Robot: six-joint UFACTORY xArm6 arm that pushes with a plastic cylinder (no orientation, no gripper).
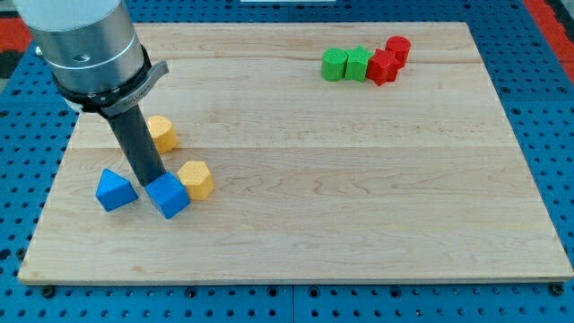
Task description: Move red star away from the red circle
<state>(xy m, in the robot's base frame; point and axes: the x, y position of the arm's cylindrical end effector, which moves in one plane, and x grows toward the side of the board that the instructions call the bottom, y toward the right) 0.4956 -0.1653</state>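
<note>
The red star (382, 67) lies at the view's top right, touching the red circle (398, 48) just above and to its right. My rod comes down from the arm at the view's top left. My tip (151, 182) rests at the view's lower left, right against the top edge of a blue cube (169, 196). It is far from the red blocks, most of the board's width away.
A green circle (335, 65) and a green block (358, 64) sit in a row just left of the red star. A blue triangle (116, 189) lies left of my tip. Two yellow blocks (162, 133) (195, 179) lie near it. The wooden board (305, 242) ends close below.
</note>
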